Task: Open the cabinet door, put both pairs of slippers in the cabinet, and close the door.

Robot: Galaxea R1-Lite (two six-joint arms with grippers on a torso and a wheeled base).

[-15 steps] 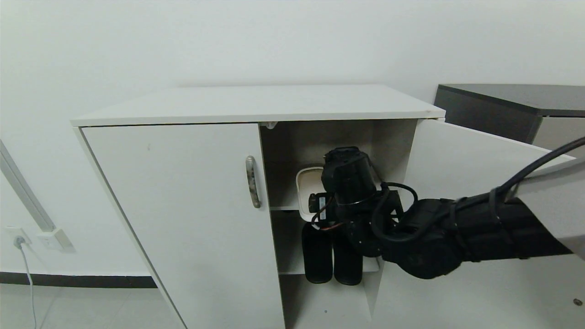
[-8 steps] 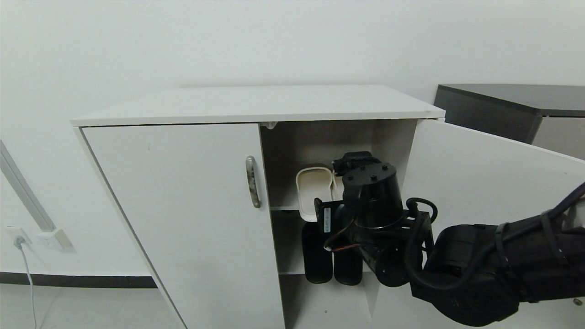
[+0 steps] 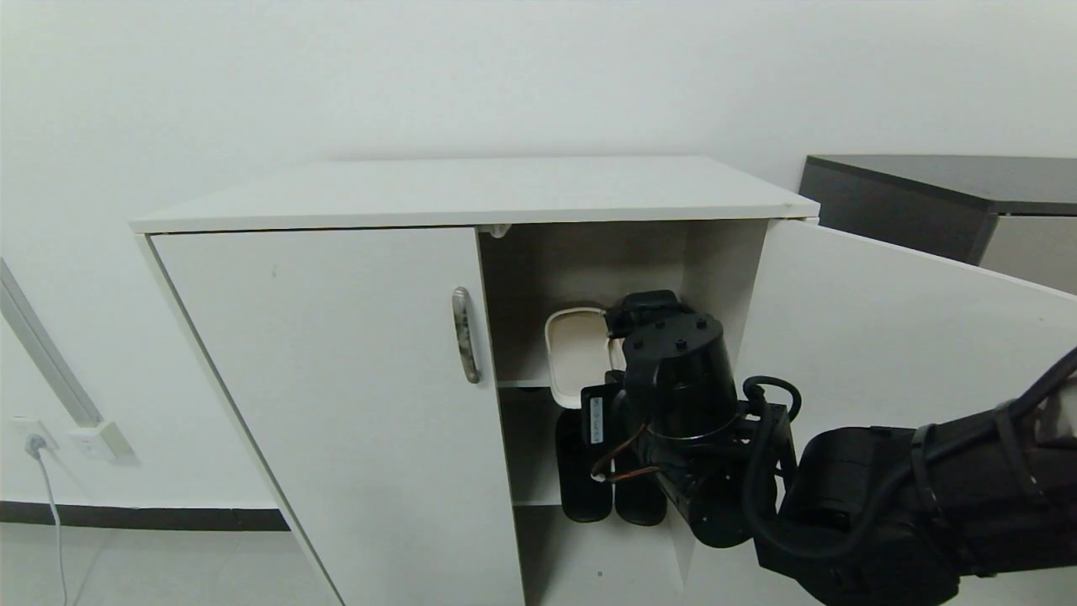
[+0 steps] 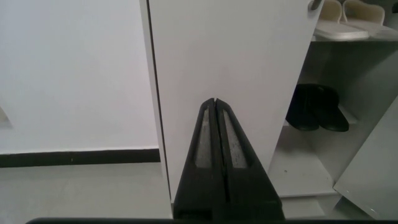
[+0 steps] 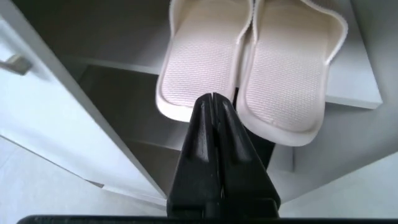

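Two pairs of slippers are being housed in the cabinet (image 3: 471, 194) behind its open right door (image 3: 883, 320): cream slippers (image 5: 249, 68) on the upper shelf (image 5: 364, 93), black slippers (image 4: 317, 109) below. Both are being held closed and empty, the right gripper (image 5: 213, 102) just before the cream pair, the left gripper (image 4: 214, 106) facing the shut left door (image 4: 224, 56).

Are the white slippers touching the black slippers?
Apart. The left wrist view shows the white slippers on the upper shelf and the black slippers lower down.
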